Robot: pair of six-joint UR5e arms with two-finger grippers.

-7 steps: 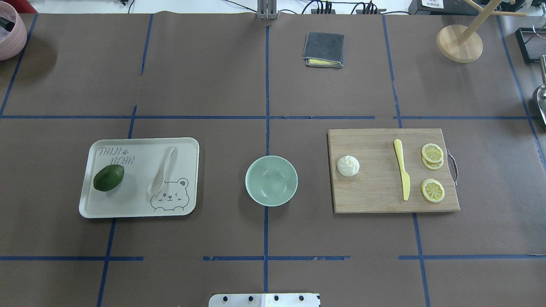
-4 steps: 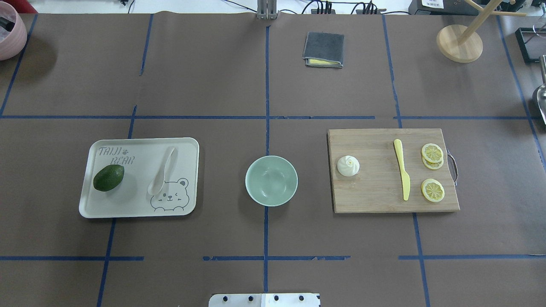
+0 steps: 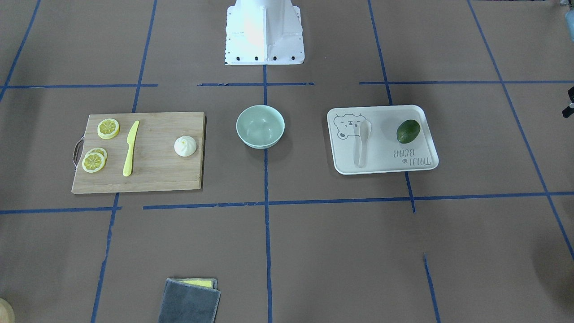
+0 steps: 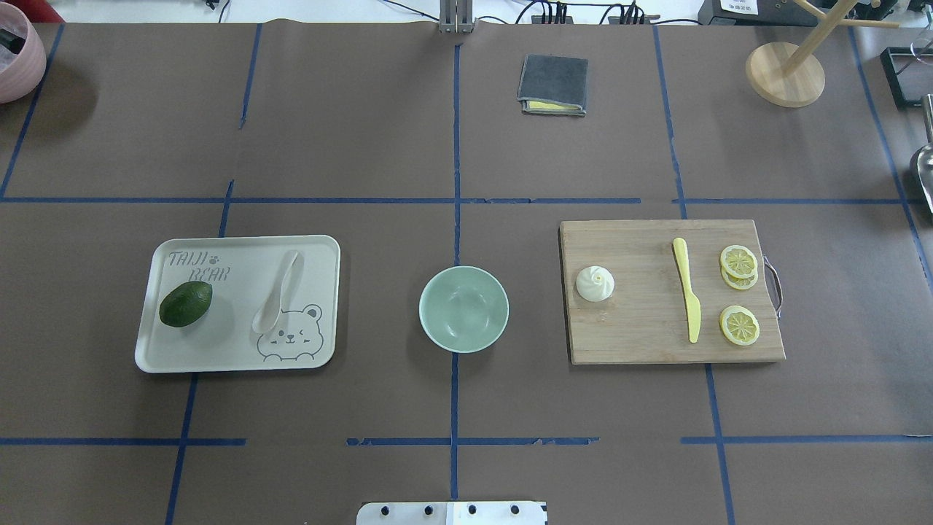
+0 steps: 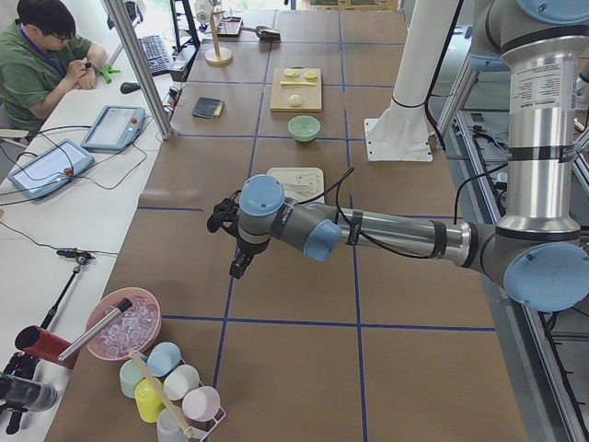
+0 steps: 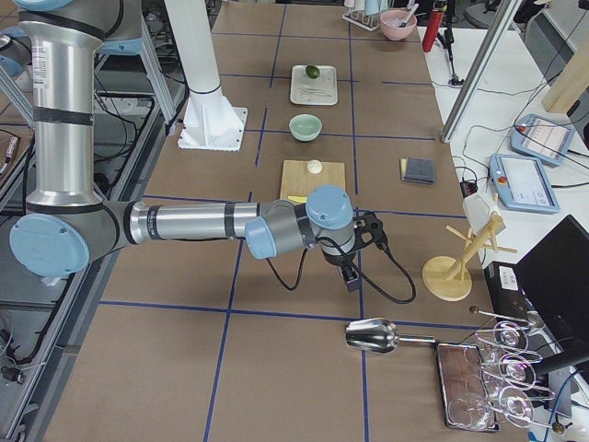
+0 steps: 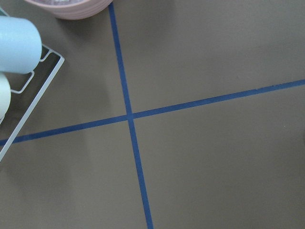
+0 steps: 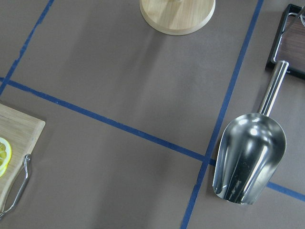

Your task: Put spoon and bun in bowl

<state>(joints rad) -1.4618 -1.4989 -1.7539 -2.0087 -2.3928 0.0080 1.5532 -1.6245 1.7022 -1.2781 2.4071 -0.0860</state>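
- Brown paper crossed with blue tape lines covers the table (image 3: 314, 251) in the front-facing view. A round, pale mint-green bowl (image 3: 260, 143) sits dead centre. A short off-white plastic soup spoon (image 3: 362, 141) lies on the off-white rectangular bear-print tray (image 3: 417, 163), next to a dark green avocado (image 3: 408, 131).
- Overhead now: a small round white steamed bun (image 4: 595, 284) rests on the wooden cutting board (image 4: 634, 335), along with a yellow plastic knife (image 4: 687, 288) and yellow lemon slices (image 4: 739, 324). The bowl stands between tray and board, apart from both.
- Exterior left: the left gripper (image 5: 236, 272) hangs over bare paper, well short of the tray. I can't tell how its jaws stand.
- Exterior right: the right gripper (image 6: 351, 281) hovers between the board and a shiny steel scoop (image 6: 373, 337). I can't tell its jaw state either.
- Left wrist: a tape cross on the paper, with the edge of a pink ribbed bowl (image 7: 66, 5) at the top.
- Right wrist: the scoop lies flat on the paper, and a round wooden stand base (image 8: 177, 14) sits at the top edge.
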